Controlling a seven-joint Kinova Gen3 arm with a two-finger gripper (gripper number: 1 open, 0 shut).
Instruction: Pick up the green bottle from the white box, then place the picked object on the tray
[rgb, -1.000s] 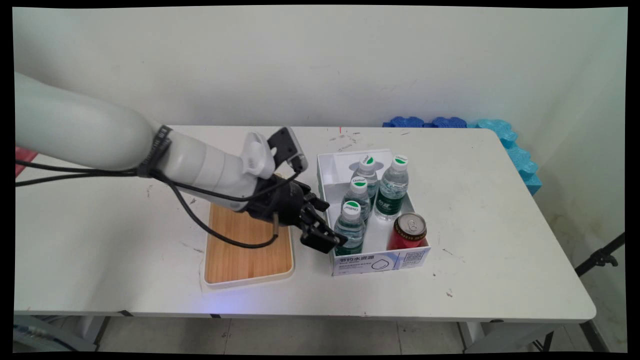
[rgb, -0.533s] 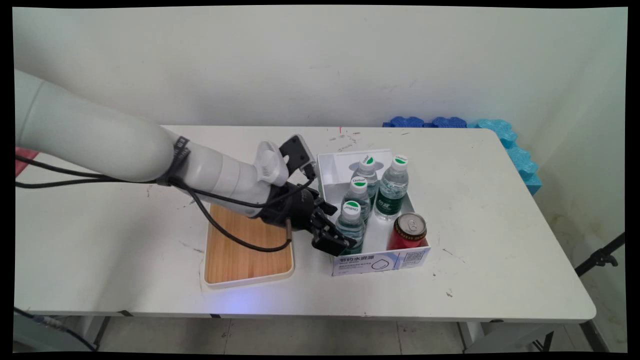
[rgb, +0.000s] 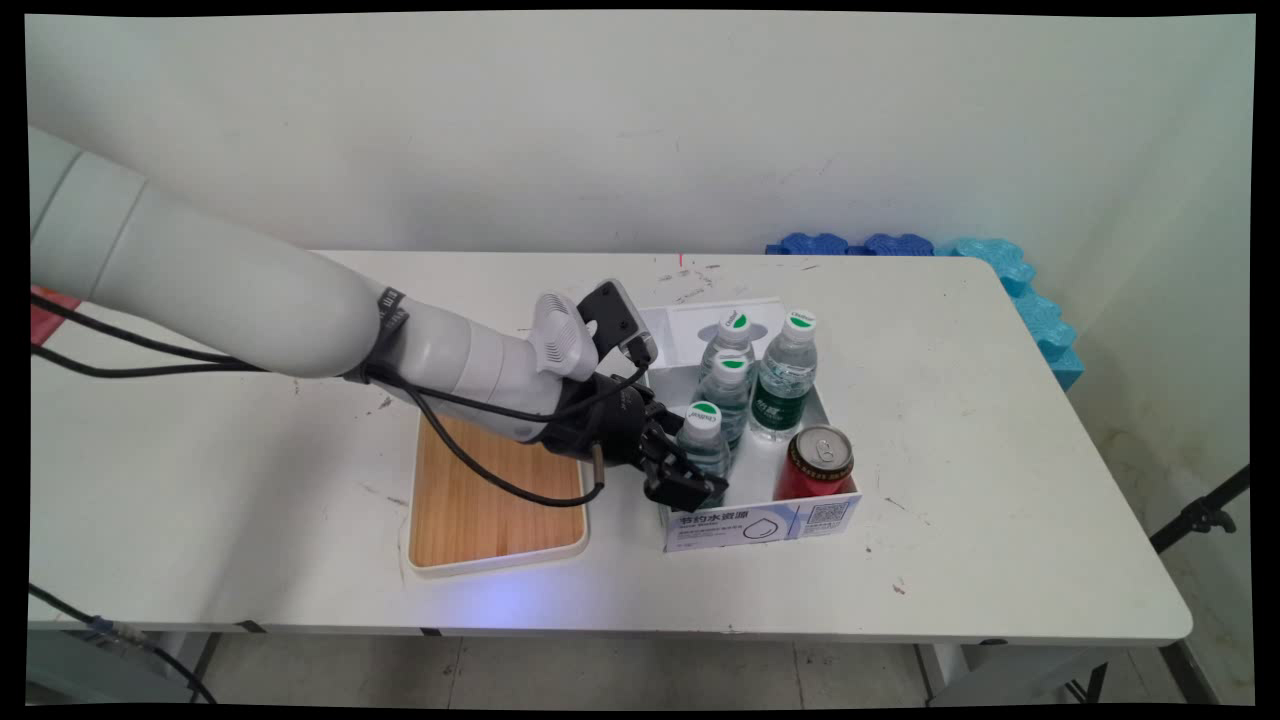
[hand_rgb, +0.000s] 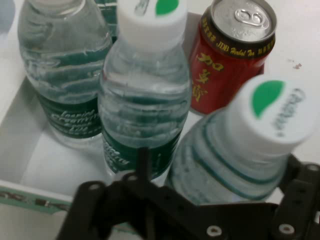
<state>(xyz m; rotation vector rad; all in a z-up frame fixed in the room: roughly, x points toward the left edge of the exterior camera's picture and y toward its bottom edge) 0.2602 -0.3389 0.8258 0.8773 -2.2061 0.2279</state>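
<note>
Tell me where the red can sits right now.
In the main view the red can stands in the white box's front right corner, right of the nearest water bottle and the gripper.

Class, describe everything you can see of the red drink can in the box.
The red can is a metal drink can with a silver top and pull tab, unopened as far as can be seen, a dark band with gold lettering under the rim, and gold characters down its side. It stands upright in the near right corner of the white cardboard box, beside the water bottles. The gripper is not touching it.
</note>
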